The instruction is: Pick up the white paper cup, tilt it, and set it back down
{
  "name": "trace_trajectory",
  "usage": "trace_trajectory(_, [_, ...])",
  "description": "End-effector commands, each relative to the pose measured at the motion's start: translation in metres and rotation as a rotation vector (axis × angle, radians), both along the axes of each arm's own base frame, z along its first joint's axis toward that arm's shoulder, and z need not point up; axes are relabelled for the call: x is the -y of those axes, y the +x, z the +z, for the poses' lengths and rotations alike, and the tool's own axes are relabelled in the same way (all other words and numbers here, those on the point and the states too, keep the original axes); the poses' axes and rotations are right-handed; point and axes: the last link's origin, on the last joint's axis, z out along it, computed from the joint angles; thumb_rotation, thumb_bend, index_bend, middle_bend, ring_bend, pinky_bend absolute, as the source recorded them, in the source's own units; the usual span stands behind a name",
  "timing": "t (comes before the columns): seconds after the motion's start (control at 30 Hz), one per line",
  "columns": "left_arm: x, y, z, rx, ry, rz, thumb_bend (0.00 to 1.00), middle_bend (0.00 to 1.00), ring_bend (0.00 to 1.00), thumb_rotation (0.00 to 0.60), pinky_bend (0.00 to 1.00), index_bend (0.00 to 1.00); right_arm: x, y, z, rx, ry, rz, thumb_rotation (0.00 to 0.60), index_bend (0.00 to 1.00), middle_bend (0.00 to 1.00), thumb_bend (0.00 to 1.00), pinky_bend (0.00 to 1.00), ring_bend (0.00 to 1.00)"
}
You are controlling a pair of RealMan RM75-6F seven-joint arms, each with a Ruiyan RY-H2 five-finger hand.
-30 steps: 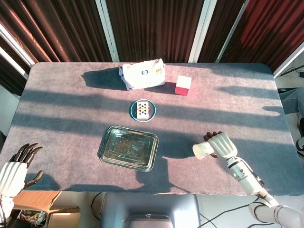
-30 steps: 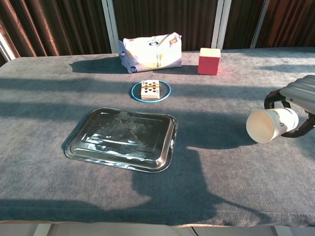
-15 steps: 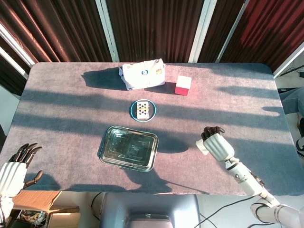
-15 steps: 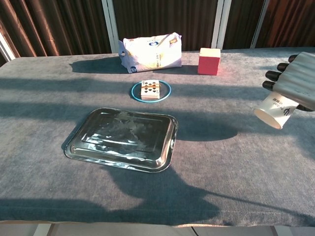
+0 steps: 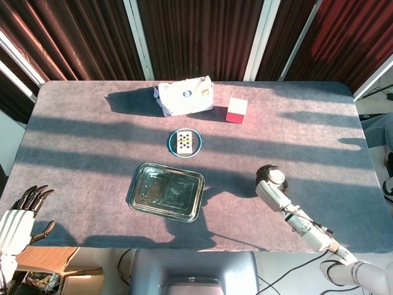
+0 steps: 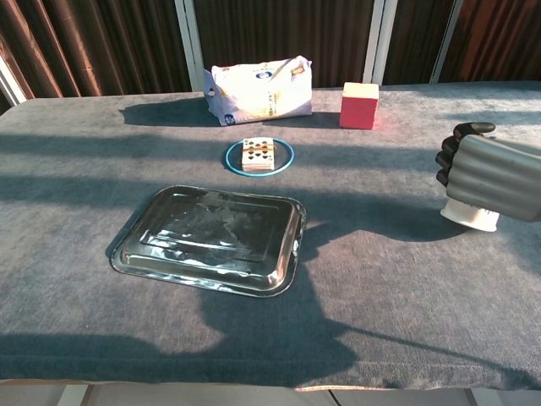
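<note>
My right hand (image 6: 489,176) grips the white paper cup (image 6: 471,217) at the right side of the table. Its fingers wrap around the cup's wall and hide most of it. The cup stands vertical, and its lower end shows below the fingers, right at the table surface. Whether it rests on the cloth I cannot tell. From the head view, the right hand (image 5: 269,188) covers the cup (image 5: 277,177), and only a pale round end shows. My left hand (image 5: 18,220) hangs off the table's front left corner with its fingers apart and nothing in it.
A metal tray (image 6: 213,238) lies at the front centre. Behind it a deck of cards sits inside a blue ring (image 6: 259,156). A white bag (image 6: 259,90) and a red and white box (image 6: 359,105) stand at the back edge.
My right hand has turned the cup from lying sideways to vertical and moved up a little. The left hand has not moved.
</note>
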Motion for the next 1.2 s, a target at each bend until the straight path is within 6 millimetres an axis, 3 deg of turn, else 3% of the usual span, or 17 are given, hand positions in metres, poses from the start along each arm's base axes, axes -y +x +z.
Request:
trace_trajectory(0.03, [0.0,0.0,0.0,0.001,0.001,0.0,0.3,0.1,0.07,0.6,0.29,0.19,-0.001,0.0,-0.002,0.008,0.002,-0.008,0.6,0.61,0.49,0.43,0.56,0.4])
trace_trajectory(0.2, [0.0,0.0,0.001,0.001,0.002,-0.001,0.3,0.1,0.07,0.6,0.29,0.19,-0.003,-0.001,-0.002,0.05,0.006,-0.015,0.6,0.3,0.25,0.43,0.45,0.28])
trace_trajectory(0.4, [0.0,0.0,0.0,0.0,0.0,0.001,0.3,0.1,0.07,0.6,0.29,0.19,-0.004,-0.005,0.0,0.119,0.014,-0.072,0.6,0.02,0.09,0.39,0.38,0.19])
trace_trajectory(0.6, [0.0,0.0,0.001,0.004,0.002,0.002,0.3,0.1,0.07,0.6,0.29,0.19,-0.011,-0.003,0.011,0.348,0.052,-0.246,0.6,0.0,0.07,0.35,0.36,0.17])
trace_trajectory(0.83, [0.0,0.0,0.001,0.002,0.005,-0.001,0.3,0.1,0.07,0.6,0.29,0.19,-0.038,0.023,0.06,0.871,0.157,-0.62,0.6,0.0,0.07,0.33,0.35,0.17])
trace_trajectory(0.93, [0.0,0.0,0.0,-0.003,0.003,0.0,0.3,0.1,0.07,0.6,0.29,0.19,-0.045,0.027,0.083,1.053,0.179,-0.619,0.6,0.0,0.07,0.31,0.34,0.16])
trace_trajectory(1.07, [0.0,0.0,0.0,-0.004,0.003,0.001,0.3,0.1,0.07,0.6,0.29,0.19,-0.048,0.025,0.09,1.109,0.18,-0.6,0.6,0.0,0.07,0.3,0.27,0.12])
trace_trajectory(1.2, [0.0,0.0,0.001,-0.004,0.018,0.002,0.3,0.1,0.07,0.6,0.29,0.19,-0.064,-0.002,0.112,1.335,0.067,-0.526,0.6,0.01,0.07,0.3,0.2,0.06])
